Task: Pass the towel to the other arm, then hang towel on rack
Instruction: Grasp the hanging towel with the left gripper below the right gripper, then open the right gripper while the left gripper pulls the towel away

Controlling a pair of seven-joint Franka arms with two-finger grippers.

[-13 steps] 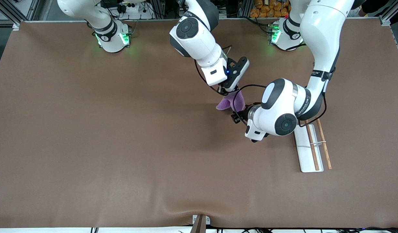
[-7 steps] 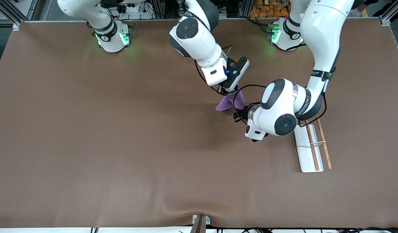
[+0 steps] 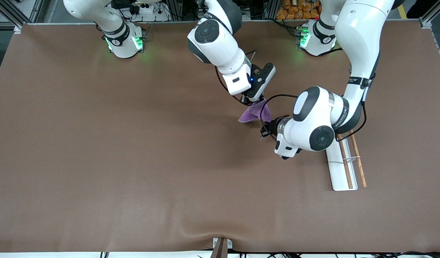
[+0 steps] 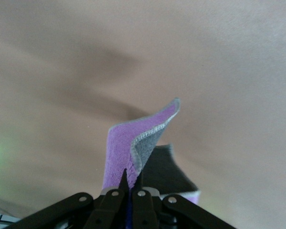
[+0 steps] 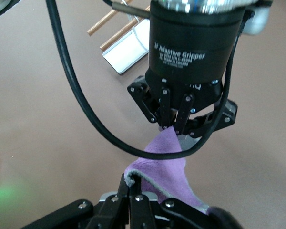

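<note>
The purple towel (image 3: pixel 254 112) hangs in the air over the middle of the table, stretched between both grippers. My right gripper (image 3: pixel 251 103) is shut on its upper edge; in the right wrist view the grey hem (image 5: pixel 133 177) sits pinched between the right gripper's (image 5: pixel 131 181) jaws. My left gripper (image 3: pixel 265 129) is shut on the towel's lower corner, and in the left wrist view the towel (image 4: pixel 126 145) rises from the closed left gripper (image 4: pixel 132 175). The right wrist view also shows the left gripper (image 5: pixel 174 128) clamped on the towel (image 5: pixel 169 160). The rack (image 3: pixel 337 175) stands toward the left arm's end.
The rack's two wooden rods (image 3: pixel 348 165) slant over its white base, partly hidden under the left arm's wrist (image 3: pixel 314 125). The rack (image 5: pixel 126 52) also shows in the right wrist view. Brown table mat (image 3: pixel 134 161) lies all around.
The left gripper has closed onto the towel's lower corner. The left arm's wrist has shifted slightly toward the rack, drawing the towel tighter. The right gripper has held still.
</note>
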